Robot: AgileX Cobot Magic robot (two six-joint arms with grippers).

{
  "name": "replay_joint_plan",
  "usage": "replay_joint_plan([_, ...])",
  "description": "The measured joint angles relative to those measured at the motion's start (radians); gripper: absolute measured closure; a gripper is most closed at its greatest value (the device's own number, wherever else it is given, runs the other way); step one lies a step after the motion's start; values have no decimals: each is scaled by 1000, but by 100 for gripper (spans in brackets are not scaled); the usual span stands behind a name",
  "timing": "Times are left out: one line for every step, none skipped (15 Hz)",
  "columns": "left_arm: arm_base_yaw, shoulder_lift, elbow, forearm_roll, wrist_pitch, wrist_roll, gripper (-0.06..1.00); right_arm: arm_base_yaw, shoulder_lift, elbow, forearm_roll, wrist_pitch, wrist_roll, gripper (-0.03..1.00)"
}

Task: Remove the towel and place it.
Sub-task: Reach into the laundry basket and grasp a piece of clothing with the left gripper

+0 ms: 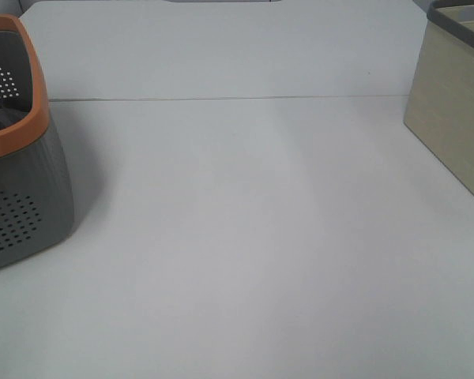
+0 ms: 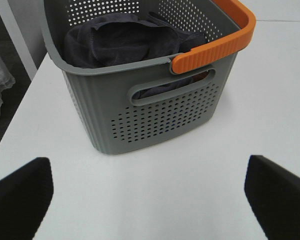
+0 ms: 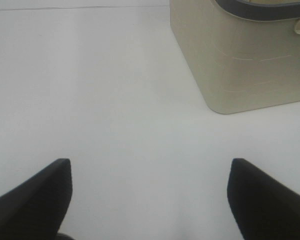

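The dark charcoal-purple towel [image 2: 121,41] lies bunched inside the grey perforated basket [image 2: 155,115] with an orange rim. In the exterior high view the basket [image 1: 20,197] stands at the left edge of the table and only a dark sliver of towel [image 1: 1,118] shows inside. My left gripper [image 2: 149,197] is open and empty, hovering over the table short of the basket. My right gripper [image 3: 149,197] is open and empty over bare table, near the beige box [image 3: 240,60]. Neither gripper shows in the exterior high view.
A beige box with a dark grey rim [image 1: 458,118] stands at the right edge of the white table [image 1: 245,237]. A seam [image 1: 221,99] runs across the table at the back. The table's left edge [image 2: 25,90] runs close beside the basket.
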Motion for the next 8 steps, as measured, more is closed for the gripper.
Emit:
replay_joint_plan([0, 0, 0, -11, 0, 0, -4, 0, 0, 0, 0, 0, 0, 21])
replay_joint_plan([0, 0, 0, -15, 0, 0, -4, 0, 0, 0, 0, 0, 0, 21])
replay_joint_plan([0, 0, 0, -15, 0, 0, -4, 0, 0, 0, 0, 0, 0, 21])
replay_joint_plan([0, 0, 0, -15, 0, 0, -4, 0, 0, 0, 0, 0, 0, 21])
replay_joint_plan([0, 0, 0, -15, 0, 0, -4, 0, 0, 0, 0, 0, 0, 21])
replay_joint_plan([0, 0, 0, -15, 0, 0, -4, 0, 0, 0, 0, 0, 0, 21])
replay_joint_plan([0, 0, 0, -15, 0, 0, -4, 0, 0, 0, 0, 0, 0, 21])
replay_joint_plan([0, 0, 0, -15, 0, 0, -4, 0, 0, 0, 0, 0, 0, 21])
